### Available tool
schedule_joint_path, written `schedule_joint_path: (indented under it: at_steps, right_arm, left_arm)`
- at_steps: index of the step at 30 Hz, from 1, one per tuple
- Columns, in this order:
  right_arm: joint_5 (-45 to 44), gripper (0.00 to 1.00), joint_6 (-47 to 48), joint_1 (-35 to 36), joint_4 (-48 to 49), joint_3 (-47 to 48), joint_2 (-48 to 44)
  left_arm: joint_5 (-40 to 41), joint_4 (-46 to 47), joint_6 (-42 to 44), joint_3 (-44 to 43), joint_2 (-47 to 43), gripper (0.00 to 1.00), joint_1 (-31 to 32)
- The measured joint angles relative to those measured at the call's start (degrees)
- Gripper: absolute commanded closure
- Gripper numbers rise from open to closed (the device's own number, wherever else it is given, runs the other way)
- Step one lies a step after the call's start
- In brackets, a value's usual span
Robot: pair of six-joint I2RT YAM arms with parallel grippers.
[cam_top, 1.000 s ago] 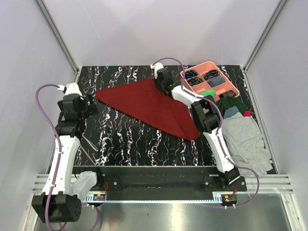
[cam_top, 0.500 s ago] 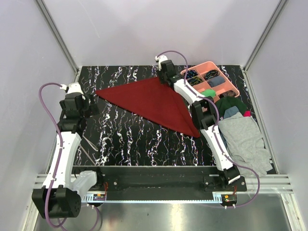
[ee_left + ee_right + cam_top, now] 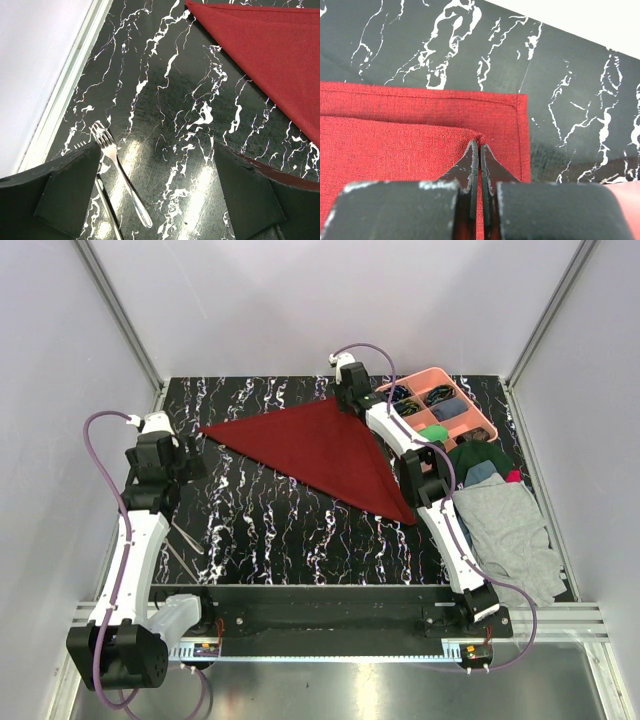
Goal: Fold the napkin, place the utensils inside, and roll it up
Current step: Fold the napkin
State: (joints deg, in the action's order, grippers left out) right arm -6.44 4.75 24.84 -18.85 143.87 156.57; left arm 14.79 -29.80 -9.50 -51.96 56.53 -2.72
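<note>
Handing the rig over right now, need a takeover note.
Right pincer: shut on the napkin, pinching its top layer's far corner.
Left pincer: open, empty, over the table by the fork.
The napkin lies folded in a triangle; the fork and a second utensil lie on bare table near the left edge, apart from the cloth.
Done: diagonal fold. Left: release the corner, set the utensils on the napkin, roll it up.
</note>
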Motion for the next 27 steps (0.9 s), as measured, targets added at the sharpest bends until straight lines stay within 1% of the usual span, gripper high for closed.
schedule_joint_path:
  at_steps: [11, 27]
  right_arm:
    - [0.0, 1.00, 0.9, -1.0, -0.4, 4.7, 2.6]
    - [-0.2, 1.00, 2.0, -1.2, -0.2, 6.7, 3.7]
  left_arm:
    - [0.0, 0.0, 0.0, 0.0, 0.8, 0.01, 0.0]
    - [0.0, 0.0, 0.0, 0.0, 1.0, 0.01, 0.0]
